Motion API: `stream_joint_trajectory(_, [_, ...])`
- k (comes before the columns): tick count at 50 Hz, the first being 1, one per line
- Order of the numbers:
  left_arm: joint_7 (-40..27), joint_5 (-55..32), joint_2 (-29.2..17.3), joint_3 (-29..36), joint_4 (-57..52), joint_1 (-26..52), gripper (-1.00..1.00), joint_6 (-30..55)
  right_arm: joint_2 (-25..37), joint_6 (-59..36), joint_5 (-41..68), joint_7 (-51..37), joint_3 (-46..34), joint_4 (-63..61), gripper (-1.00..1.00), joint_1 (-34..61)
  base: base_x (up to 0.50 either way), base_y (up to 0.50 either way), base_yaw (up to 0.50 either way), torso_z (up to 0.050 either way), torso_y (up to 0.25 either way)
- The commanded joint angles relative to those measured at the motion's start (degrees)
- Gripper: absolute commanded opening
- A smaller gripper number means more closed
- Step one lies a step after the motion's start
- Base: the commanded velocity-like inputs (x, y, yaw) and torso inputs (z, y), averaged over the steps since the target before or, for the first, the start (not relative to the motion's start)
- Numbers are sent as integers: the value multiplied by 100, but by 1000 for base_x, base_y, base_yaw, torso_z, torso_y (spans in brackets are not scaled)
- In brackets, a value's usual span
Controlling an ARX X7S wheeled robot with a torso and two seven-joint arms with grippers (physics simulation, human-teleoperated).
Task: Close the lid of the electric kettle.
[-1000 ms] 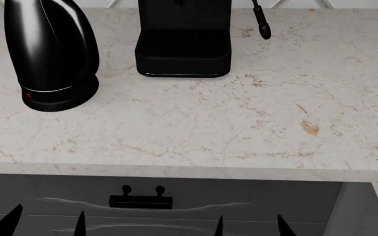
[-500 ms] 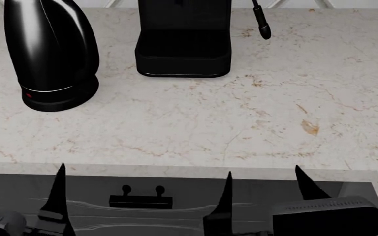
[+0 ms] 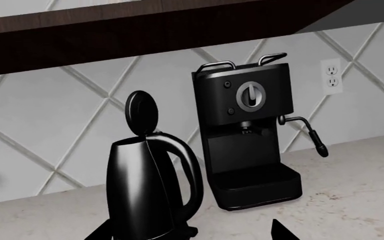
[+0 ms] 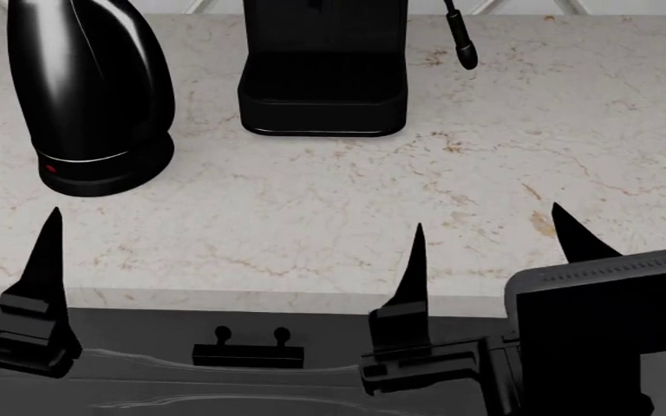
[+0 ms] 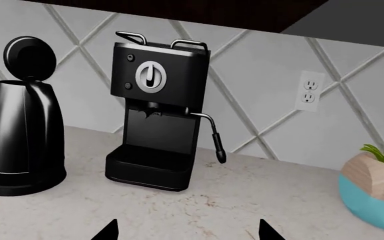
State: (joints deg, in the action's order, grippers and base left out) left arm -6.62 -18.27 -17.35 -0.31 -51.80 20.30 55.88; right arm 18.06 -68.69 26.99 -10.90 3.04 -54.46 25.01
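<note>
The electric kettle [image 4: 84,87] stands at the counter's far left, its top cut off in the head view. It also shows in the left wrist view [image 3: 145,190] and the right wrist view [image 5: 20,145]. The lid [image 3: 140,112] stands upright, open above the handle; it shows in the right wrist view too [image 5: 30,57]. My left gripper [image 3: 188,231] is open and empty, short of the kettle's base; the head view shows one of its fingers [image 4: 46,260]. My right gripper [image 4: 489,221] is open and empty over the counter's front edge, its tips at the right wrist view's edge [image 5: 187,232].
A boxy black coffee machine [image 4: 322,82] with a thin wand [image 4: 463,43] stands right of the kettle. A blue and tan plant pot [image 5: 375,195] sits far right. A wall outlet [image 5: 309,91] is behind. A drawer handle [image 4: 247,354] lies below the counter edge.
Both grippers have risen from below the counter front, and their fingertips now reach over the counter's front edge. The kettle and its lid have not moved.
</note>
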Motion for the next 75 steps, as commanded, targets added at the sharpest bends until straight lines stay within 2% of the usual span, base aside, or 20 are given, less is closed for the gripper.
stream_joint_trajectory(1, [-12, -486, -57, -384, -476, 743, 100, 1100, 29, -1107, 540, -61, 351, -377, 100, 867, 0, 0, 0, 0, 0])
stream_joint_trajectory(10, [-37, -827, -13, -585, -637, 1152, 100, 1647, 37, -1867, 1120, -292, 609, -536, 100, 1526, 0, 0, 0, 0, 0])
stream_joint_trajectory(17, [-79, -905, -56, -602, -611, 1130, 100, 1590, 451, -2106, 3051, -1736, 804, -288, 100, 2152, 0, 0, 0, 0, 0])
stream_joint_trajectory(21, [-110, -962, -67, -642, -620, 1151, 100, 1613, 521, -2074, 3425, -2013, 916, -308, 100, 2235, 0, 0, 0, 0, 0])
stream_joint_trajectory(25, [-139, -991, -89, -624, -609, 1134, 100, 1577, 656, -2085, 4310, -2795, 929, -169, 100, 2445, 0, 0, 0, 0, 0])
stream_joint_trajectory(29, [-159, -1058, -90, -686, -596, 1145, 100, 1597, 747, -2025, 4744, -3239, 841, -86, 100, 2617, 0, 0, 0, 0, 0])
stream_joint_trajectory(39, [-254, -1124, -135, -653, -568, 1178, 100, 1583, 1006, -1832, 5102, -3634, 622, -13, 100, 2821, 0, 371, 0, 0, 0])
stream_joint_trajectory(68, [-434, -1294, -266, -614, -483, 1182, 100, 1470, 1287, -1230, 4822, -3530, 398, 30, 100, 2538, 0, 500, 0, 0, 0])
stream_joint_trajectory(75, [-456, -1312, -295, -583, -449, 1148, 100, 1397, 1324, -1190, 5002, -3686, 406, 37, 100, 2583, 0, 176, 0, 0, 0])
